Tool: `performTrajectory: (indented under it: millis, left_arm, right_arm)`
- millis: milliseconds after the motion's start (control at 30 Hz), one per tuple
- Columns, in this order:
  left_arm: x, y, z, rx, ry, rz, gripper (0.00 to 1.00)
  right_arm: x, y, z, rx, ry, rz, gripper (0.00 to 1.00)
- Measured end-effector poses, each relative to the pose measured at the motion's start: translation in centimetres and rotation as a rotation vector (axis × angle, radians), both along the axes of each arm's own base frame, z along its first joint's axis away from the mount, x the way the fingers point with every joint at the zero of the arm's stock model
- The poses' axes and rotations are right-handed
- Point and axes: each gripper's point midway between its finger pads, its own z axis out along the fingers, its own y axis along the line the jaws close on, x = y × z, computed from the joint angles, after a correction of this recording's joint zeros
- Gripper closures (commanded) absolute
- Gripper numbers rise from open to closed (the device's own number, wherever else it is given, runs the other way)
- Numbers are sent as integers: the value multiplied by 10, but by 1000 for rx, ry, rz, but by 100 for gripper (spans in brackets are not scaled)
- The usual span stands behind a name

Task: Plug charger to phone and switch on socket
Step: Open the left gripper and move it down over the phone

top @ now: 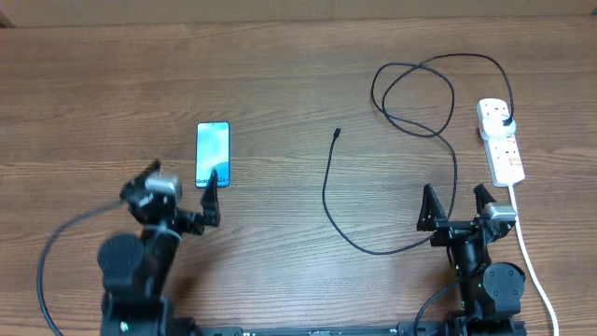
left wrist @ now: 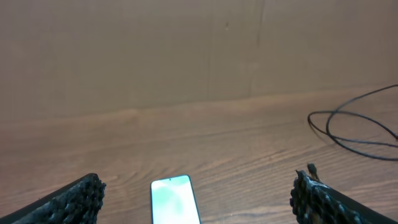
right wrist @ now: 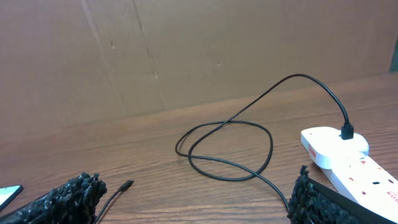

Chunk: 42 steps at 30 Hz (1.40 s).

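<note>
A brown wood-grain table (top: 280,56) is seen from overhead. In the wrist views a plain brown, cardboard-like wall (left wrist: 186,50) is shown behind its far edge. The phone (top: 213,154) is laid flat with its screen lit, at about 9 o'clock from the table's middle. The socket (top: 501,140) is laid near the 3 o'clock edge, and its white cord (top: 529,247) is run toward 6 o'clock. The charger (top: 326,191) is plugged into the socket's 12 o'clock end and looped out toward 11 o'clock. From there it is swept past the right gripper (top: 454,194) and ended in a free tip (top: 337,133) near the centre, well apart from the phone.

Both grippers are spread wide with nothing held. The left gripper (top: 183,177) is placed just at 7 to 8 o'clock of the phone.

The cable's whole run is given by the overhead view alone. The plug (right wrist: 347,132), seated upright in the socket, is shown clearly only by the right wrist view, where just a corner of the phone is caught. In the left wrist view the phone's near end is cut off by the frame. No left finger touches the phone, and the screen text cannot be read.
</note>
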Motion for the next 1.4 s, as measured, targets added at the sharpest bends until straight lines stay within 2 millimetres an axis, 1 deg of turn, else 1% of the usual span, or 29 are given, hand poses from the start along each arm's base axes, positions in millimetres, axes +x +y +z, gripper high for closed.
performTrajectory:
  millis: [267,467,500,600,700,800,933,1133,1267,1333,1400]
  left_arm:
    - [51,-1,17,-26,289,-13,0]
    - [81,0,26,-35,529,-11,0]
    - [83,0,26,-35,537,-11,0]
    - [86,0,20,-36,657,-13,1]
    - [93,0,14,-33,720,-16,0]
    - [99,0,3,-34,755,-16,0]
    - [100,0,-17,-38,827,-16,0]
    - [106,-3,-38,-59,890,-33,0]
    - [106,0,-61,-102,982,24,7]
    - [104,3,-78,-124,1048,79,13]
    - [102,4,-95,-136,1112,120,15]
  right_arm:
    - [0,0,0,0,1,1,0]
    - [0,0,0,0,0,0,0]
    - [0,0,0,0,0,0,0]
    - [0,0,0,0,0,0,0]
    - [0,0,0,0,0,0,0]
    - [0,0,0,0,0,1,0]
    - [0,0,0,0,0,0,0]
    - [0,0,0,0,0,0,0]
    - [0,0,0,0,0,0,0]
    - [0,0,0,0,0,0,0]
    - [0,0,0,0,0,0,0]
